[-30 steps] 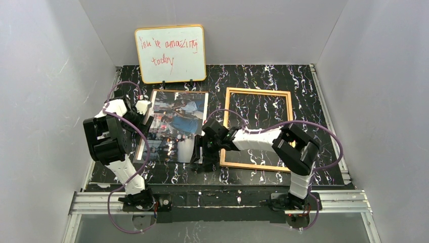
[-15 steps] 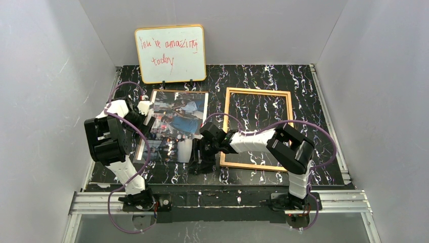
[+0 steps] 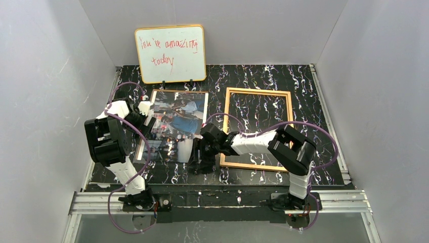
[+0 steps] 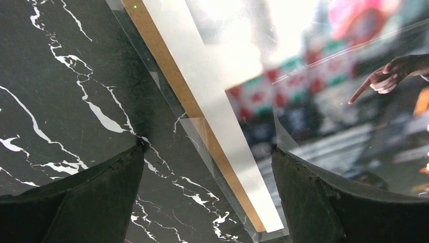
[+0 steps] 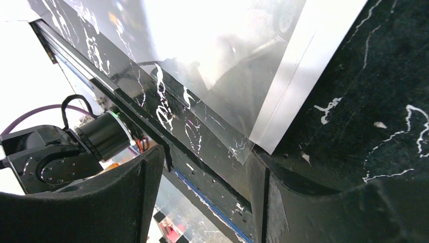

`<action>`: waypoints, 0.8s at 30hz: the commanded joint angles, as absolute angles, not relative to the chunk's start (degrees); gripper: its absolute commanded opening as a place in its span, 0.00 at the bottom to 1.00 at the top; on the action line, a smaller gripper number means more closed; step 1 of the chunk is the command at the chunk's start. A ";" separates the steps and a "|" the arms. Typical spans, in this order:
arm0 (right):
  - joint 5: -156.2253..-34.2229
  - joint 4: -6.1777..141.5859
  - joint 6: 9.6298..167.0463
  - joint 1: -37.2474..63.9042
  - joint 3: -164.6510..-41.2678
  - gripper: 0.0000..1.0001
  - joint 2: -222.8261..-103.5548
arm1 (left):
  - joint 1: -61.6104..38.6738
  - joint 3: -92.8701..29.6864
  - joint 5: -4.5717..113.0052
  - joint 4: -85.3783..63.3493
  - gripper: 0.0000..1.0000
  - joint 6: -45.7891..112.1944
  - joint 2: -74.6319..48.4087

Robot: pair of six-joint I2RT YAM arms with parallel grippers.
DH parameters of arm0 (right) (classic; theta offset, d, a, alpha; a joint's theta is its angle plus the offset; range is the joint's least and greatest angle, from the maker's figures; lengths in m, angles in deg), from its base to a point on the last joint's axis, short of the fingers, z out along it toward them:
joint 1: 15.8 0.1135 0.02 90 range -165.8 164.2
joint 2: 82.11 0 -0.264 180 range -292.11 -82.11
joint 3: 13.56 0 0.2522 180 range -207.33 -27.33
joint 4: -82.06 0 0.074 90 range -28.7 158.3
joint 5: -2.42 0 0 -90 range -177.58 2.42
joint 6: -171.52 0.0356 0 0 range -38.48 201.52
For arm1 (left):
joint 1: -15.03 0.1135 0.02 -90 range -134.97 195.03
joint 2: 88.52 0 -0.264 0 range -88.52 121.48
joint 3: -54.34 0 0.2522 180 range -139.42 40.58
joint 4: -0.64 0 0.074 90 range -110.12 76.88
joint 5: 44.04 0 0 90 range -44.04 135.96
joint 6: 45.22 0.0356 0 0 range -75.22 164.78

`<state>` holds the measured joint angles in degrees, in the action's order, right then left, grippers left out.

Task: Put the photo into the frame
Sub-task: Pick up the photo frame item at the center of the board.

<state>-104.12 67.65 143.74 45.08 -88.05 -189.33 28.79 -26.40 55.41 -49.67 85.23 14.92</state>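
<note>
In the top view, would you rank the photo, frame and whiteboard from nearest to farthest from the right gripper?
1. The photo: its near corner is at the right gripper.
2. The frame: just to the right.
3. The whiteboard: far back.

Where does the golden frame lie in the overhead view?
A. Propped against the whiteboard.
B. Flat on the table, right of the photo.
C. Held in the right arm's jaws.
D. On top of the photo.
B: the frame lies flat, apart from the photo on its right, with marbled table showing through it.
</note>
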 commanded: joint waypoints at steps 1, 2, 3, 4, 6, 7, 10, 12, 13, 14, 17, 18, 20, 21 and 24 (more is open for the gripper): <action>-100.81 77.09 146.03 45.13 -85.88 0.68 -186.69 | 28.13 -22.93 52.40 -50.13 0.95 87.23 17.04; -101.20 80.31 146.80 45.16 -85.48 0.68 -186.24 | 28.05 -22.88 52.18 -50.12 0.95 87.35 17.30; -101.51 82.34 147.39 45.25 -84.99 0.68 -185.60 | 28.04 -22.92 52.03 -50.12 0.94 87.47 17.40; -101.73 84.02 147.84 45.32 -84.84 0.68 -185.01 | 27.96 -22.97 51.93 -50.18 0.94 87.55 17.51; -101.84 85.84 148.06 45.49 -85.00 0.68 -183.80 | 27.71 -22.93 51.84 -50.17 0.94 87.75 17.64; -101.64 86.11 147.99 45.60 -85.17 0.68 -183.16 | 27.61 -22.84 51.77 -50.18 0.94 87.80 17.61; -101.42 85.87 147.76 45.81 -85.78 0.68 -181.81 | 27.41 -22.76 51.61 -50.15 0.94 87.94 17.73; -100.87 85.32 147.56 45.86 -85.99 0.68 -181.29 | 27.23 -22.64 51.58 -50.17 0.94 87.94 17.77; -100.26 84.75 147.39 45.90 -86.02 0.68 -181.30 | 27.25 -22.62 51.61 -50.14 0.94 87.94 17.72; -99.88 83.88 147.31 45.87 -86.16 0.68 -181.52 | 27.31 -22.54 51.57 -50.17 0.94 87.96 17.62; -99.08 81.95 147.46 45.83 -86.57 0.69 -182.92 | 27.25 -22.46 51.67 -50.16 0.94 88.02 17.44; -98.53 81.37 147.63 45.84 -86.71 0.69 -183.48 | 27.25 -22.40 51.59 -50.16 0.94 88.08 17.40; -97.35 80.34 147.55 45.79 -86.89 0.69 -184.39 | 27.25 -22.37 51.45 -50.13 0.94 88.27 17.21; -96.64 79.63 147.49 45.68 -87.10 0.69 -184.84 | 27.25 -22.38 51.47 -50.12 0.94 88.36 17.21; -94.02 77.87 147.20 45.24 -86.98 0.68 -185.12 | 27.20 -22.44 51.42 -50.21 0.94 88.38 17.13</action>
